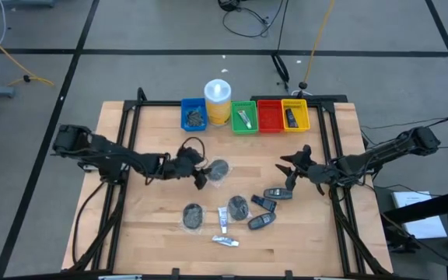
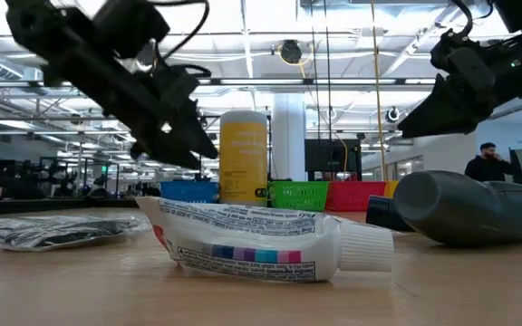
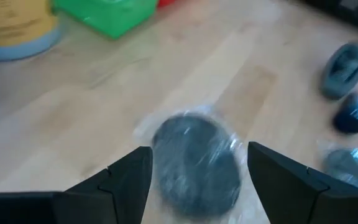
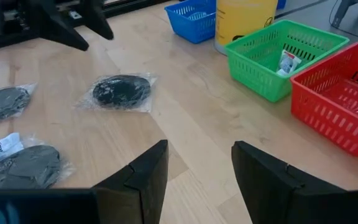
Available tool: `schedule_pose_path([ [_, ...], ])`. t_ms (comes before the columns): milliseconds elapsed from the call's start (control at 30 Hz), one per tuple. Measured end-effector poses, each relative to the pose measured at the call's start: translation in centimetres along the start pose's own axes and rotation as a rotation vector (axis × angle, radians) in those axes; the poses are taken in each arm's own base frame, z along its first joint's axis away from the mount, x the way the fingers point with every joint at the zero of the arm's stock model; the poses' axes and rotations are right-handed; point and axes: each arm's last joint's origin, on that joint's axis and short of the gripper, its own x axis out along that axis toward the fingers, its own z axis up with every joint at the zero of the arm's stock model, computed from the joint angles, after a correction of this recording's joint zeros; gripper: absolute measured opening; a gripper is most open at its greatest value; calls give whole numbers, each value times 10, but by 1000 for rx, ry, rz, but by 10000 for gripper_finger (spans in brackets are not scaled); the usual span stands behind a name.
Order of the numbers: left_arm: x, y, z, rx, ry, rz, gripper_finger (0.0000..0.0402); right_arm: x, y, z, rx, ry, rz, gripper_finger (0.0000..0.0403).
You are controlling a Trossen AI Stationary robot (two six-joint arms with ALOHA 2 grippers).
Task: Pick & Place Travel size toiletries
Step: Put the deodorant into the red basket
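Left tool point(image 1: 203, 176) hangs over the wooden tabletop point(image 1: 154, 225), fingers released, straddling a flat round grey disc in clear wrap point(image 1: 218, 169) that lies at its 3 o'clock, centre of the surface. Contact cannot be confirmed. Right tool point(image 1: 292, 170) waits released, at 9 o'clock of its arm, beside dark oblong key fobs point(image 1: 277, 194).

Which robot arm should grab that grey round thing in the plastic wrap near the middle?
Probably the left. The left gripper hangs right beside the wrapped grey disc, jaws open on either side of it in the left wrist view. The right gripper is farther away, nearer the dark key fobs.
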Motion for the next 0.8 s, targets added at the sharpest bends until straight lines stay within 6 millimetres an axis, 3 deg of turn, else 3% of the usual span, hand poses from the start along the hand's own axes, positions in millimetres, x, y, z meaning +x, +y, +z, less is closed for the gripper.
schedule_pose_path([
  [200,27,7,-16,86,35,-60,257,1,0,-1,1,4,-1,169],
  [400,48,-15,-16,192,13,-174,257,5,3,-5,-73,31,-2,169],
  [600,54,-41,-11,312,-17,-247,257,1,20,-13,-250,155,330,169],
  [800,51,-51,-11,370,-29,-277,257,-8,18,-24,-236,272,327,169],
])
